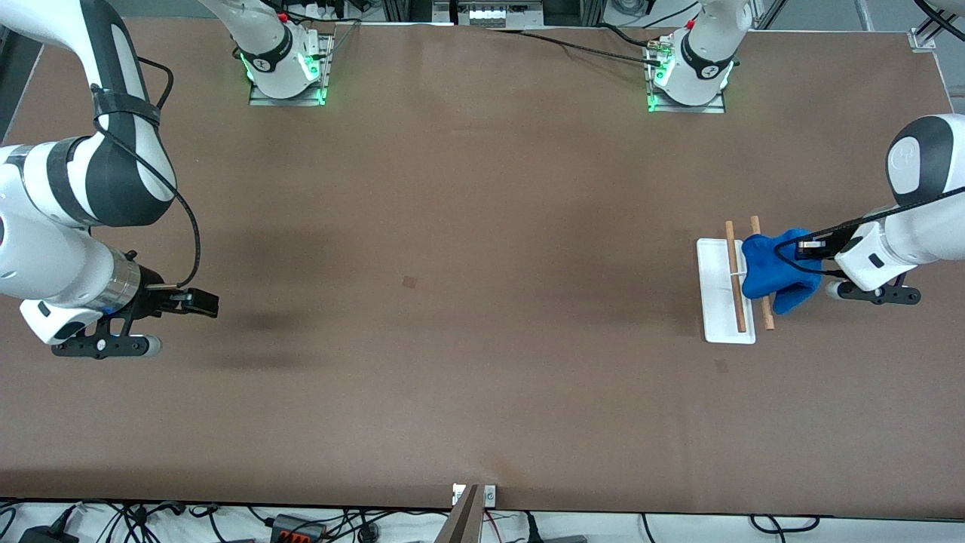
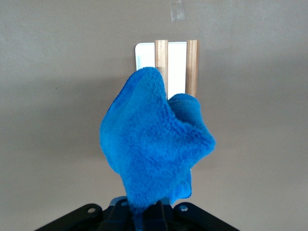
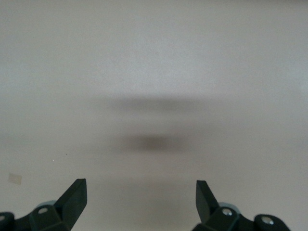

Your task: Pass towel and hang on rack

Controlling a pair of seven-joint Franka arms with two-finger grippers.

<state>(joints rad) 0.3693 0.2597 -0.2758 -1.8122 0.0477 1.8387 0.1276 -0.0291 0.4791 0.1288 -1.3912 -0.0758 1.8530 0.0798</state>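
From the front we see the left gripper [image 1: 808,246] over the rack [image 1: 725,302], jaws clamped on the blue towel [image 1: 776,270] to drape it across the rods. Its wrist view shows the towel [image 2: 154,144] hanging above the rack [image 2: 176,60]. The right gripper [image 3: 140,192] waits, jaws apart, over bare bench [image 3: 154,72].

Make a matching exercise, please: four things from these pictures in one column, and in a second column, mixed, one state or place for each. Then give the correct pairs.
Column one:
1. towel
2. rack
3. left gripper
4. right gripper

Column two:
A. open, holding nothing, over bare table
B. blue, held over two wooden rods
C. shut on the towel
D. stands on a flat white base toward the left arm's end of the table

Pairs: 1-B, 2-D, 3-C, 4-A
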